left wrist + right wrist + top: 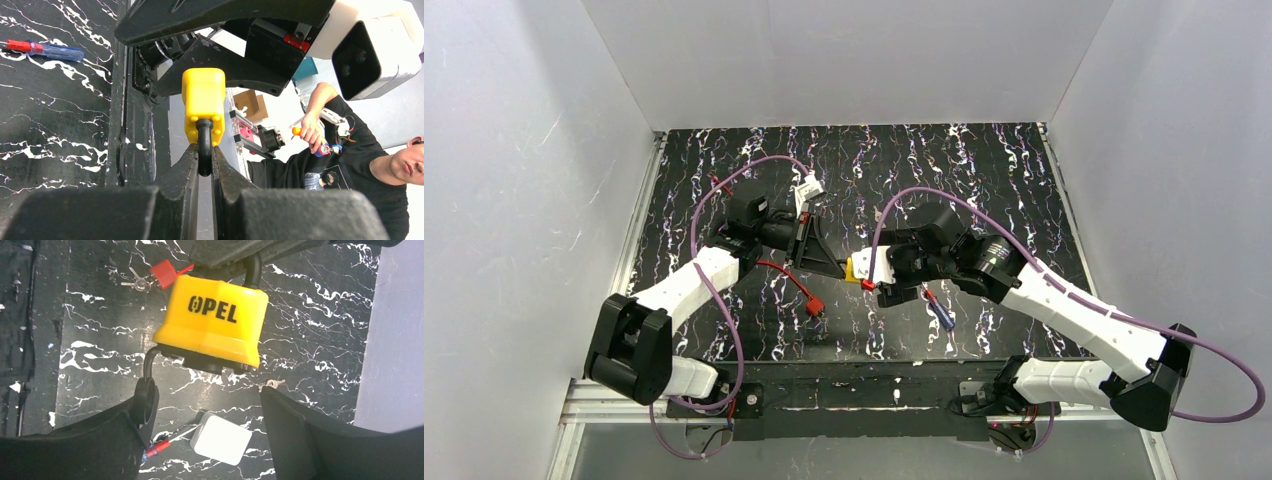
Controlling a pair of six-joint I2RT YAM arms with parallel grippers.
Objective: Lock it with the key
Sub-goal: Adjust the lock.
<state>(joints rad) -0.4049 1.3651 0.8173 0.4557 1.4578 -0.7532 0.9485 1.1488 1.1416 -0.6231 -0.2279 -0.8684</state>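
Clamped narrow, my left pincer (204, 167) grips the black shackle (204, 142) of the yellow padlock (212, 320), one finger on each side of the bar. The padlock hangs in the air over the middle of the counter (984, 170), its body turned toward my right arm. My right pincer (205, 395) stands wide, its two fingers spread to either side just past the padlock's black underside, and neither presses on the yellow body. A thin black loop (146, 400) runs from that underside to the finger on the left of my right wrist view; what it is I cannot tell. On the counter beyond the padlock lie a red tag (162, 272) with small keys (134, 282) beside it, and a white box (221, 440). A screwdriver (939, 310) with a red and blue handle lies on the counter close by my right arm.
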